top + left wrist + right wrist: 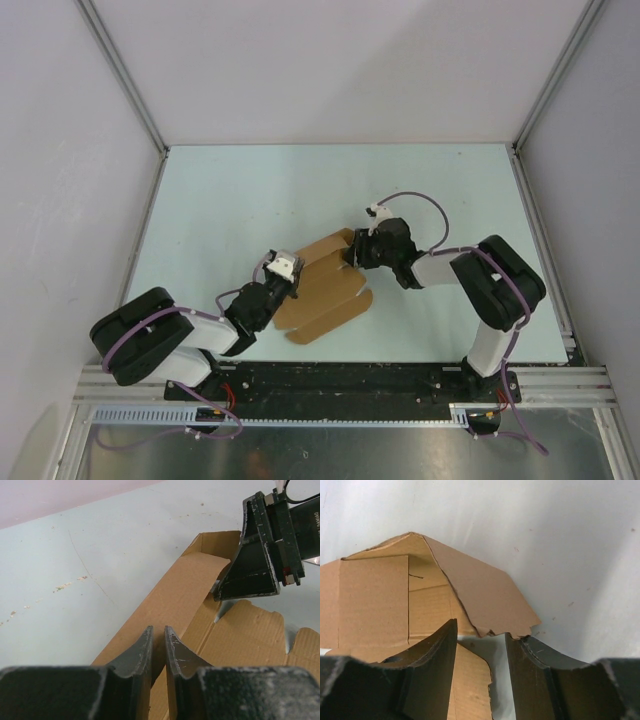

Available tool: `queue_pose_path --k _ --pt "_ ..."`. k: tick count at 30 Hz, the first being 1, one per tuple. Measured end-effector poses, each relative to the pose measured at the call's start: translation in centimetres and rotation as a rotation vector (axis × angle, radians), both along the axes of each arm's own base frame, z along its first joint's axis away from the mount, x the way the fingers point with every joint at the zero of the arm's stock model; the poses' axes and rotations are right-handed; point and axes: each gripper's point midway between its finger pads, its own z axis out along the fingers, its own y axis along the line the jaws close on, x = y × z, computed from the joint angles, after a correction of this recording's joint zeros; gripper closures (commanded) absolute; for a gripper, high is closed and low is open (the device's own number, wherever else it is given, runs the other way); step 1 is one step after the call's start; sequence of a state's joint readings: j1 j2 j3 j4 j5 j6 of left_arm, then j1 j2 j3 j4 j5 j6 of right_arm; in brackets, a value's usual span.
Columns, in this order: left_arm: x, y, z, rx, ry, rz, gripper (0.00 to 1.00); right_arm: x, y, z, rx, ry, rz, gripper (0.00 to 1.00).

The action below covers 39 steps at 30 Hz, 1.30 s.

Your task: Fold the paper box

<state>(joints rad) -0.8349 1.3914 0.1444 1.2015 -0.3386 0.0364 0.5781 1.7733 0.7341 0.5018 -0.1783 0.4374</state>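
Note:
The paper box [325, 290] is a tan die-cut cardboard sheet, partly folded, lying on the table between my two arms. My left gripper [297, 280] sits at its left edge; in the left wrist view the gripper [158, 630] is shut on a raised long side panel [175, 590] of the box. My right gripper [351, 262] is at the sheet's far right corner. In the right wrist view it [480, 630] is open, with a raised end flap [480, 595] standing just ahead of its fingertips and touching the right one. The right gripper also shows in the left wrist view [255, 560].
The pale green table [250, 200] is bounded by white walls with aluminium frame posts [125, 80] at left, right and back. The arm bases stand on a black rail [340, 380] at the near edge.

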Motion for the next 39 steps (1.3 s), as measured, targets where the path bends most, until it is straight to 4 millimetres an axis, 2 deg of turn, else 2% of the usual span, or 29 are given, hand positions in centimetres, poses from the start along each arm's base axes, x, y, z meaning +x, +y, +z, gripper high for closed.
queue_pose_path --k 8,15,22,27,39 --pt "0.0 0.1 0.0 0.0 0.0 0.005 0.8 0.8 0.9 -0.1 0.012 -0.001 0.017 0.53" --pt "0.1 0.1 0.0 0.001 0.0 0.007 0.81 0.9 1.3 -0.3 0.019 0.007 0.032 0.61" --pt "0.1 0.1 0.0 0.001 0.0 0.007 0.81 0.6 1.6 -0.3 0.028 0.016 0.054 0.63" --pt "0.1 0.1 0.0 0.002 -0.001 0.008 0.81 0.3 1.8 -0.3 0.033 0.023 0.071 0.68" --pt "0.1 0.2 0.0 0.002 -0.001 0.009 0.81 -0.4 2.4 -0.4 0.023 0.011 0.11 0.7"
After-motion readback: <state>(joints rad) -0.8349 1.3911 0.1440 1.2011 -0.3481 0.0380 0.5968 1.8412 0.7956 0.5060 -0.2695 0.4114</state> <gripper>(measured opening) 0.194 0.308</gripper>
